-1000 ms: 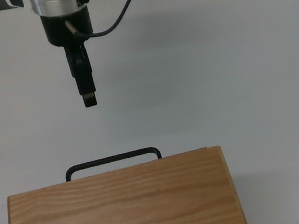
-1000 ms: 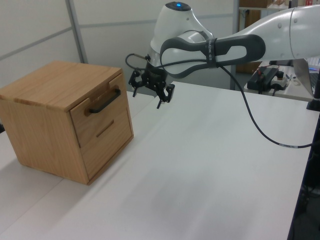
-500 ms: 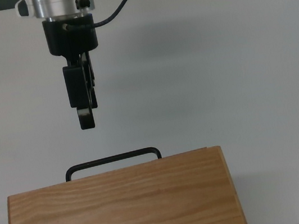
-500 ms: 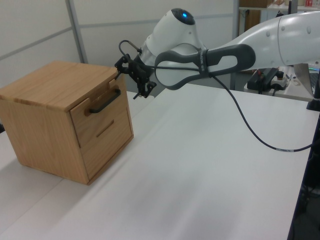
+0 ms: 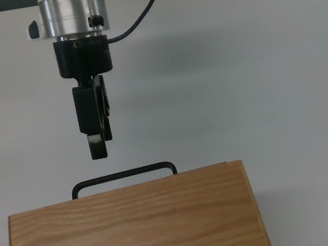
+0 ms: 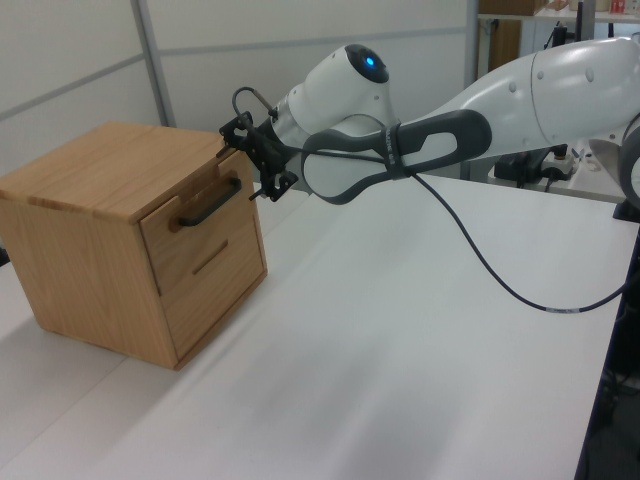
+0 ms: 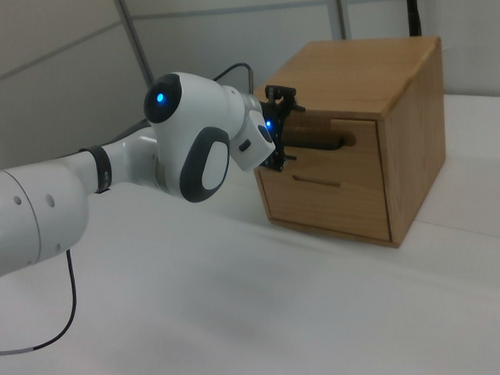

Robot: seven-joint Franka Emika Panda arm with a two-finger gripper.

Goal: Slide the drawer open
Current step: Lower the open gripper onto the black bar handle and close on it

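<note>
Top view: the drawer [image 6: 196, 232] is sitting shut in the wooden cabinet [image 5: 131, 228] at 6 o'clock, its black handle [image 5: 123, 177] jutting toward 12. The gripper [image 5: 97, 147] is closing in from 12 o'clock, nearer the handle than a second ago, not yet touching. Jaw state: open. White table [image 5: 257, 83] around; nothing blocking the approach.
</note>
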